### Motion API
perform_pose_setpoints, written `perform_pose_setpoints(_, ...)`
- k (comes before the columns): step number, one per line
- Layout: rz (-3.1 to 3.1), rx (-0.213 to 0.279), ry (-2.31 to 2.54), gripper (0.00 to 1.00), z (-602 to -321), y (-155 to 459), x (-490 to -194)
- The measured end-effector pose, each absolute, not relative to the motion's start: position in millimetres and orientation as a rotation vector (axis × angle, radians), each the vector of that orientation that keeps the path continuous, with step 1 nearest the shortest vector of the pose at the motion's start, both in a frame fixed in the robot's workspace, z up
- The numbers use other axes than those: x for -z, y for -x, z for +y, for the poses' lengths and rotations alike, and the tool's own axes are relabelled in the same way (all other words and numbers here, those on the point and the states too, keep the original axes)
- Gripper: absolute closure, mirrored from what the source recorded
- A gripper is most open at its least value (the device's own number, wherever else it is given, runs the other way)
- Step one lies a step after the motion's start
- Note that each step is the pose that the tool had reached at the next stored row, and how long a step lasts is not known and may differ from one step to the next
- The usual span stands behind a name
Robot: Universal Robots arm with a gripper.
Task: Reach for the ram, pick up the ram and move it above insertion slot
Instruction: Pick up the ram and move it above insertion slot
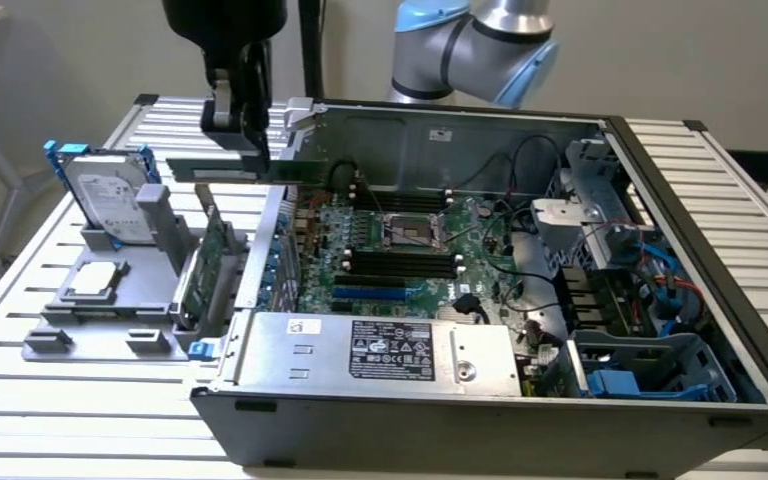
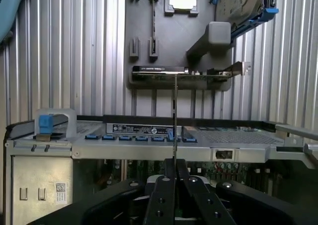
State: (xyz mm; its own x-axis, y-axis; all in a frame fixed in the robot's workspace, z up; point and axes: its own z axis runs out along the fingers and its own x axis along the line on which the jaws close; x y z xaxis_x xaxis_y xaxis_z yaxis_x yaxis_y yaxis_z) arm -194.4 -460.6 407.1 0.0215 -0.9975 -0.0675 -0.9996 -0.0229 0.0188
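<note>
one ram (image 1: 244,171) pinched edge-on in closed fingers (image 1: 241,140), over computer case (image 1: 704,330) wall, hard drive (image 1: 101,195) and expansion card (image 1: 208,270) beside

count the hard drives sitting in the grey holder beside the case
1: the silver hard drive stands on edge at the far end of the grey holder, at the exterior view's left. Others may be hidden.

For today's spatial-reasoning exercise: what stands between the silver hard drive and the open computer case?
In the exterior view, a green expansion card stands upright between the hard drive and the case.
</note>
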Motion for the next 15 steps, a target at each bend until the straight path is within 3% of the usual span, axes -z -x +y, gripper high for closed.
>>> perform_pose_setpoints(15,2.169,-0.101,2.218,0.87,-447,138,-407)
